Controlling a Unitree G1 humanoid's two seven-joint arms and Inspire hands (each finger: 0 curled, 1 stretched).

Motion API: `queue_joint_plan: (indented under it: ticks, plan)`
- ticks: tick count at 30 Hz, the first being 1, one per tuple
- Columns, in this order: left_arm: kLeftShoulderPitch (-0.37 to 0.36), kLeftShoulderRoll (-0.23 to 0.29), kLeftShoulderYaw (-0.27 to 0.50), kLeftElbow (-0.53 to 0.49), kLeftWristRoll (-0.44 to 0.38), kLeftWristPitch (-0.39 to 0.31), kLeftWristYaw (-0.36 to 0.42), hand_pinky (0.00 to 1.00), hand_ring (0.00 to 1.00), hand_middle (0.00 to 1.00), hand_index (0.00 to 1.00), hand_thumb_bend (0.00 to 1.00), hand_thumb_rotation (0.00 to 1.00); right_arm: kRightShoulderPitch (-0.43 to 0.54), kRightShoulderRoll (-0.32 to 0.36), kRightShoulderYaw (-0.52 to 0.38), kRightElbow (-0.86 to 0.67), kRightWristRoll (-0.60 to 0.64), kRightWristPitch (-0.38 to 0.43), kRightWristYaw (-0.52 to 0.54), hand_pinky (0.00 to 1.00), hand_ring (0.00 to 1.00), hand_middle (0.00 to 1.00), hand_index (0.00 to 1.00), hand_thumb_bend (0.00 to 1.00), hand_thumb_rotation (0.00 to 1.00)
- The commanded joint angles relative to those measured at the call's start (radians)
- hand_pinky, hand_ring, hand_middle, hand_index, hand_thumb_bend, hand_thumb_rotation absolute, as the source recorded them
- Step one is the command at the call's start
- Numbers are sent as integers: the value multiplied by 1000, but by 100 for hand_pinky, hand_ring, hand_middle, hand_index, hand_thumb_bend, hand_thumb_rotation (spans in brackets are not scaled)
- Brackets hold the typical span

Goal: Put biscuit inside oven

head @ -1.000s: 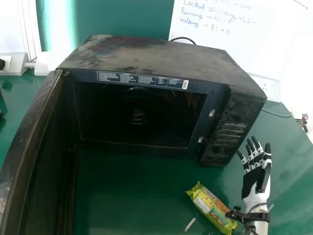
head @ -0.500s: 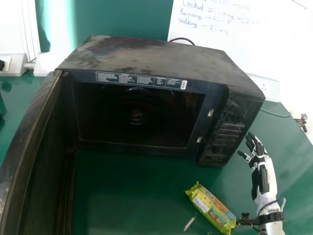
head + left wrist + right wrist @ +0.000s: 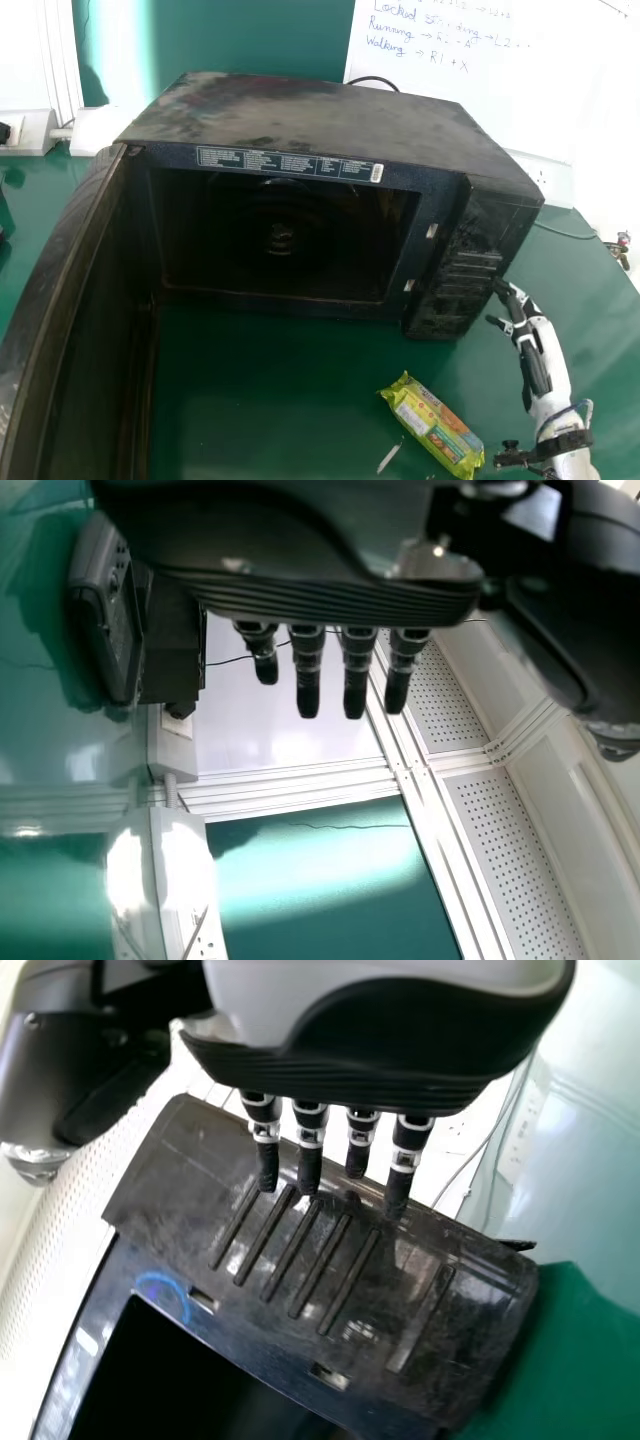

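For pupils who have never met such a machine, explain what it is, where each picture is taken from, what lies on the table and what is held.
This is a humanoid robot with two arms. Its head camera looks down at a green table; on it stand a dark oven, door open, and, lying in front, a biscuit packet. A camera at each wrist looks past the left hand and right hand. The right is near the oven's control side. Neither appears to hold anything.

The head view cuts off the oven door (image 3: 85, 340) at left, whiteboard (image 3: 560, 100) at top
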Motion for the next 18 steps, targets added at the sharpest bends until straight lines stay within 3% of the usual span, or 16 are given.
queue_joint_plan:
  ticks: [1, 5, 12, 18]
  plan:
    - [18, -6, 8, -15, 6, -15, 5, 100, 94, 96, 96, 100, 100, 25, -29, 6, -17, -31, 2, 10, 80, 93, 95, 93, 100, 47]
    - [17, -5, 8, -11, 11, -21, 9, 100, 94, 96, 96, 100, 100, 47, -74, 19, -16, -132, -46, 9, 75, 90, 93, 91, 100, 51]
    - [20, -8, 7, -13, 31, -29, 23, 100, 93, 96, 96, 100, 100, 64, -147, 23, 59, -235, -240, 14, 74, 84, 88, 88, 100, 47]
    - [27, -13, 4, -24, 44, -30, 32, 100, 93, 96, 96, 100, 100, 86, -204, 20, 74, -297, -270, 26, 79, 85, 88, 87, 100, 49]
